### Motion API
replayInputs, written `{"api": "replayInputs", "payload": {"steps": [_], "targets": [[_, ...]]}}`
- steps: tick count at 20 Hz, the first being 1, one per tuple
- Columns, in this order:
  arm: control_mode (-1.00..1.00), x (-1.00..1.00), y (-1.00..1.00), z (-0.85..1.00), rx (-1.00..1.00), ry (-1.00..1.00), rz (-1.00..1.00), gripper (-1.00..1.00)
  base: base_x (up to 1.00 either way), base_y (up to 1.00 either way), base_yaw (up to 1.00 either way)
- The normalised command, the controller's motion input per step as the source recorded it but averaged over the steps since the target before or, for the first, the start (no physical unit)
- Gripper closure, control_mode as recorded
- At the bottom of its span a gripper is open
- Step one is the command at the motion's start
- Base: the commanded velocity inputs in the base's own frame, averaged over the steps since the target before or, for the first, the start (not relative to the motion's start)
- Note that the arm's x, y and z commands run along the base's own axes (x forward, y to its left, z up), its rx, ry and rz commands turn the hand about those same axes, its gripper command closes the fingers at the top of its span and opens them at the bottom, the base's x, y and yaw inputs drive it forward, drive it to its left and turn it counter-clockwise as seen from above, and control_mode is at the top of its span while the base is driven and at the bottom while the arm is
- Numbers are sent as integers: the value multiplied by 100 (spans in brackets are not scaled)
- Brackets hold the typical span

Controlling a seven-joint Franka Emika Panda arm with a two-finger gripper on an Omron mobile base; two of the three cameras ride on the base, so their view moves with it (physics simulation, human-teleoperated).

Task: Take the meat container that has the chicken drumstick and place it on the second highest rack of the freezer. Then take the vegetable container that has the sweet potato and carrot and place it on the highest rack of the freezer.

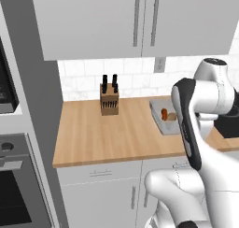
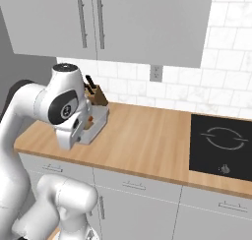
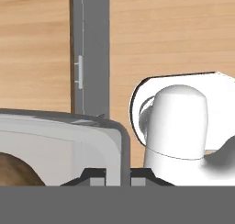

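**Gripper astride tray wall above wooden counter**

Nearest the hand camera, the two dark fingertips (image 3: 95, 175) are seen at the bottom edge, one on each side of the grey wall of the tray (image 3: 69, 136); the wall is pinched between them. The gripper (image 3: 118, 176) is thus set at the tray's rounded corner. A brown lump, taken to be the sweet potato (image 3: 16, 170), is cut off at the lower left inside the tray.

No brand, label or legible writing can be read on any item.

In the left base view the tray (image 1: 158, 115) is held above the counter (image 1: 102, 133), towards its right part, with the orange carrot (image 1: 164, 114) and the paler sweet potato (image 1: 172, 116) lying in it side by side. Its near end is hidden by the arm (image 1: 189, 124).

A knife block (image 1: 108, 101) stands to the left of the tray, near the tiled wall and well apart from it. A wall socket (image 1: 159, 64) is set above the counter. White cupboards (image 1: 135, 21) hang overhead. A black hob (image 2: 221, 145) is let into the counter further right. An oven (image 1: 14, 185) is built in at the far left.

Bare wood is left open between block and tray and along the front edge.
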Motion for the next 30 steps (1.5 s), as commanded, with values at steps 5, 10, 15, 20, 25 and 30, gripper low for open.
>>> {"api": "replayInputs", "payload": {"steps": [5, 10, 15, 20, 25, 30], "targets": [[-100, -27, 0, 0, 0, 0, 0, 100, 0, 0, 0], [-100, -1, 15, 3, 0, 0, 0, 100, 0, 0, 0], [-100, 0, 13, 4, 0, 0, 0, 100, 0, 0, 0], [100, -5, 0, 1, 0, 0, 0, 100, -21, -5, 1], [100, 0, 0, 0, 0, 0, 0, 100, -98, -50, 24], [100, 0, 0, 0, 0, 0, 0, 100, -68, -15, 70]]}}
